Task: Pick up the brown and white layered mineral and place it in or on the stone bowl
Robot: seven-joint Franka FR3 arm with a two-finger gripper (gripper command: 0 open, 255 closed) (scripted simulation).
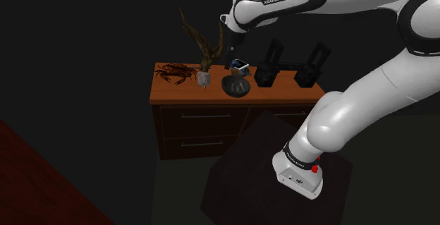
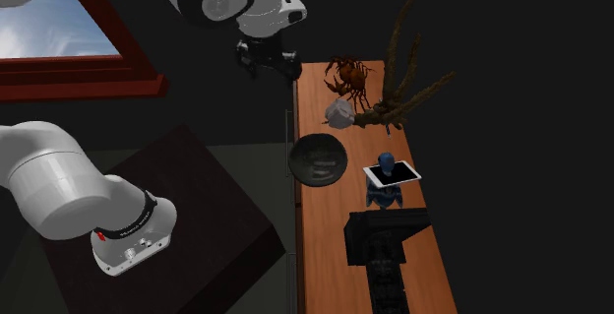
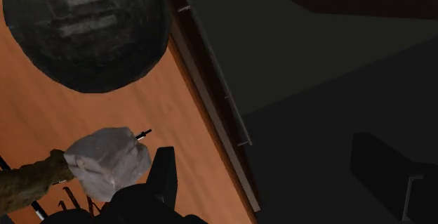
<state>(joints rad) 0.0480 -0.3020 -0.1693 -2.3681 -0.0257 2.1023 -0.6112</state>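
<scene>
The mineral [image 1: 204, 77] is a white-grey lump on the wooden dresser top [image 1: 278, 89], with a brown branching piece rising beside it. It also shows as the mineral [image 2: 339, 113] and, close to one black finger [image 3: 164, 175], as the mineral [image 3: 109, 161]. The dark stone bowl [image 1: 236, 86] stands right beside it near the dresser's front edge; bowl [image 2: 319, 158], bowl [image 3: 88, 29]. My gripper [image 2: 267, 64] hangs above the front edge, apart from both, open and holding nothing. It appears as the gripper [image 1: 223, 47] by the branches' tips.
A brown crab figure [image 2: 349, 74] lies at the dresser's end beyond the mineral. A tablet on a blue holder [image 2: 392, 174] and black racks [image 2: 384, 238] stand past the bowl. Drawers [image 1: 201, 116] face the dark stand [image 1: 282, 181]. A red-framed window [image 2: 59, 27] is behind the arm.
</scene>
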